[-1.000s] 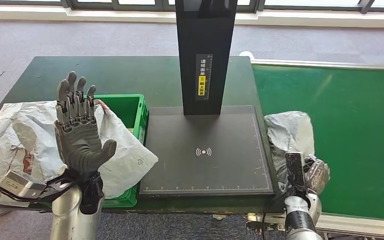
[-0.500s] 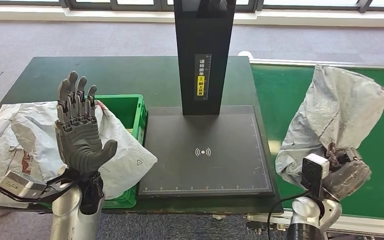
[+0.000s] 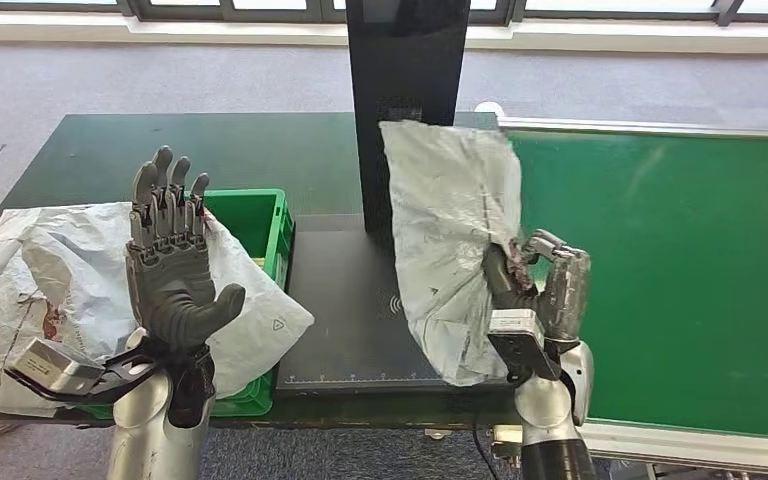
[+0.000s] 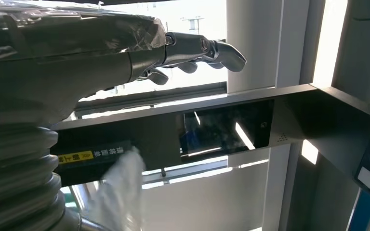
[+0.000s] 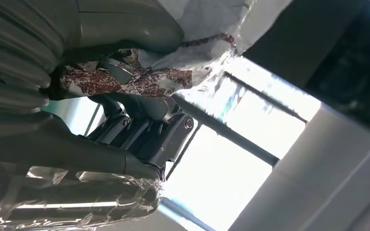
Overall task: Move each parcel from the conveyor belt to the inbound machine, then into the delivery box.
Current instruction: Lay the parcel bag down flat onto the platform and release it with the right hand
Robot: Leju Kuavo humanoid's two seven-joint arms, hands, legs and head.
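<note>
Two parcels are in sight. One, a grey plastic mailer (image 3: 455,240), is gripped at its crumpled right edge by the right hand (image 3: 540,285) and held upright in the air over the right part of the inbound machine's black scanning plate (image 3: 345,310), in front of the machine's black column (image 3: 405,60). The fingers close around a bunched, reddish-patterned fold of the bag (image 5: 139,79) — the right wrist view shows that fold pinched between thumb and fingers (image 5: 139,130).

The second parcel, a larger white crinkled mailer (image 3: 70,275), lies draped over the single green delivery box (image 3: 260,225) at the left of the dark green tabletop (image 3: 80,150), covering most of the box and spilling beyond its left side.

The left hand (image 3: 172,265) is raised above that white parcel, palm facing forward, fingers straight and spread, holding nothing. In the left wrist view the fingertips (image 4: 207,48) point toward the machine's dark screen bar (image 4: 221,130), with a corner of the grey mailer near it.

One conveyor belt (image 3: 680,260) — bright green — runs along the right, beside the machine.
</note>
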